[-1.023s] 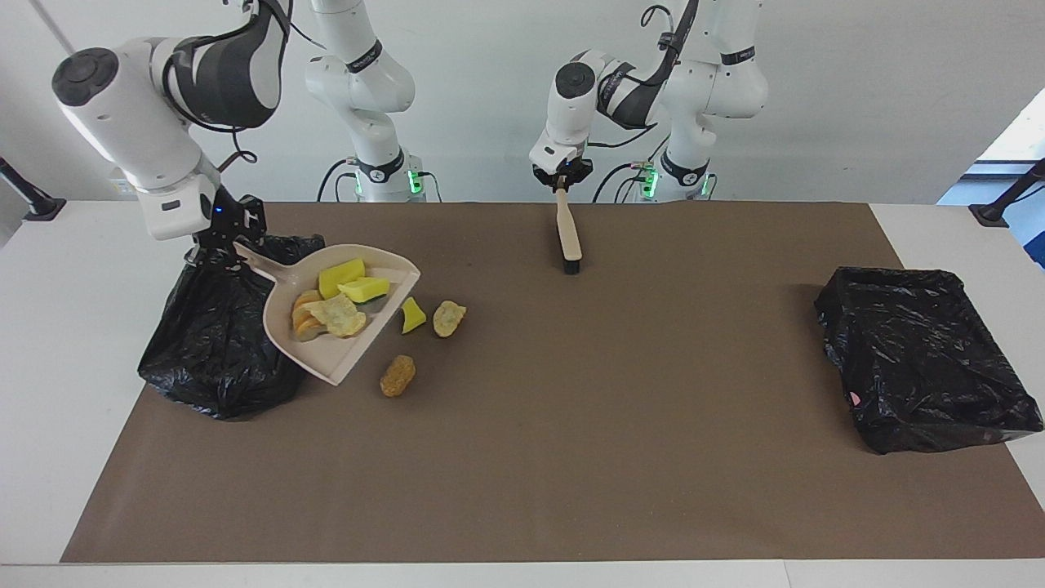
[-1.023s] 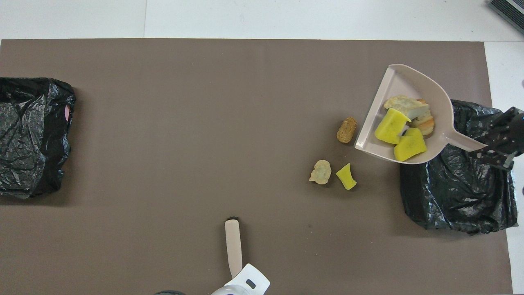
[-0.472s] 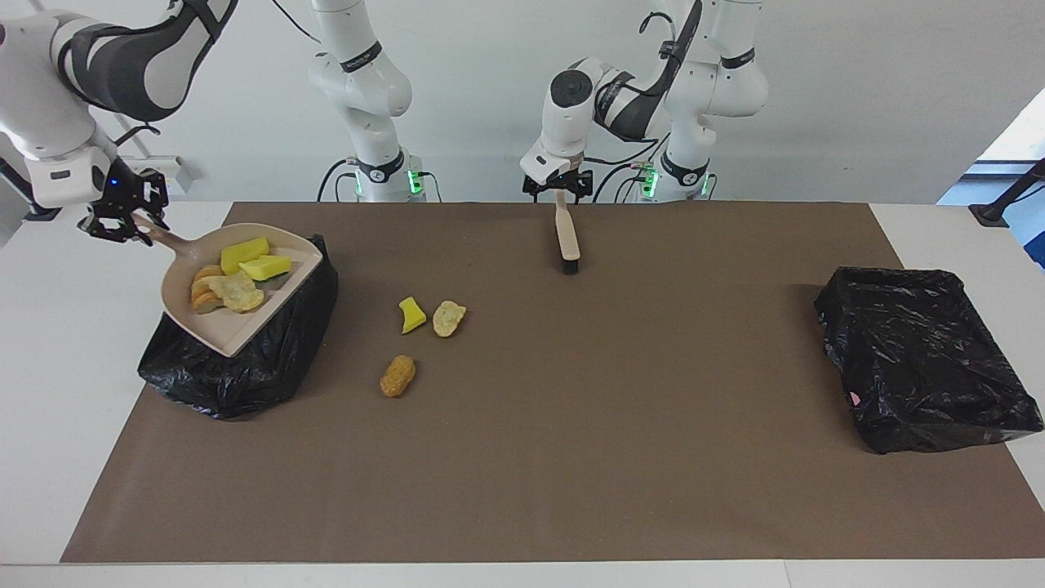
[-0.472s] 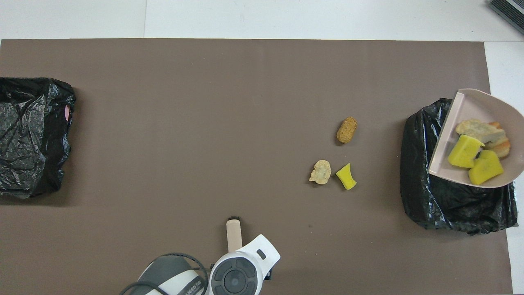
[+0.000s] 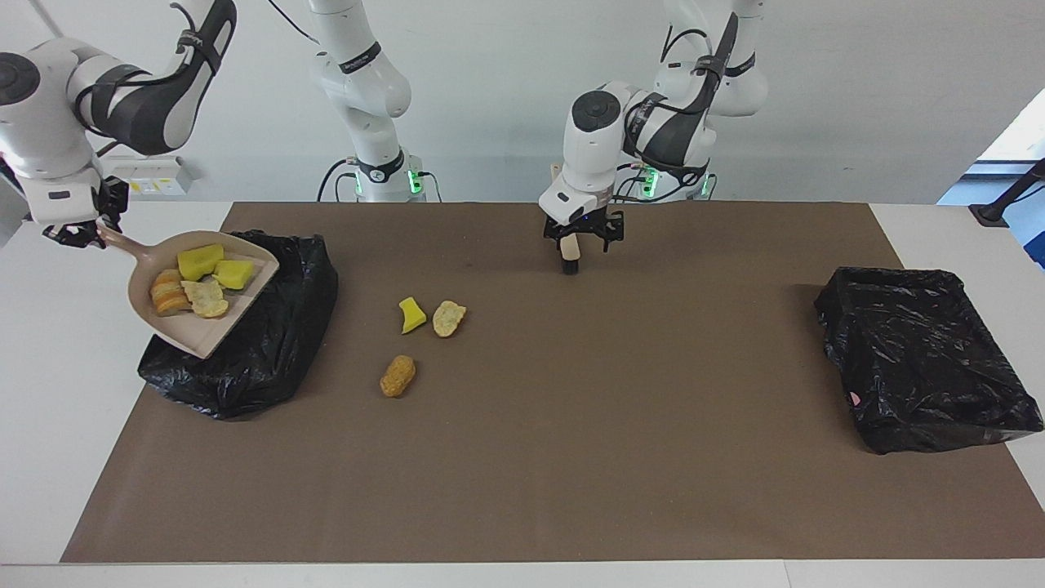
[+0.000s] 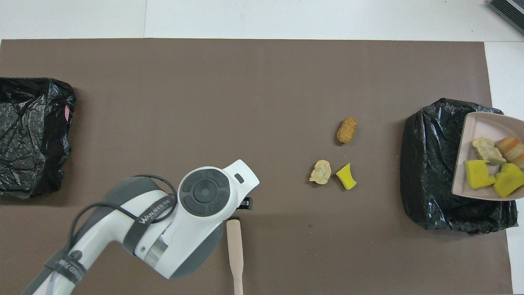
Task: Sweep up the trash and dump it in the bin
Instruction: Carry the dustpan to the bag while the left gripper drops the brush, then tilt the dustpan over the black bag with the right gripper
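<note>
The right claw (image 5: 80, 233), clamped on the dustpan (image 5: 196, 314) handle, has carried four trash pieces (image 5: 198, 276) from the bench to above the black bin (image 5: 269, 343); tipping likely follows; the left claw (image 5: 583, 237) has let go of the brush (image 6: 234, 254), fingers spread, hovering over it; three trash pieces (image 5: 416, 331) lie unswept between the claws.
</note>
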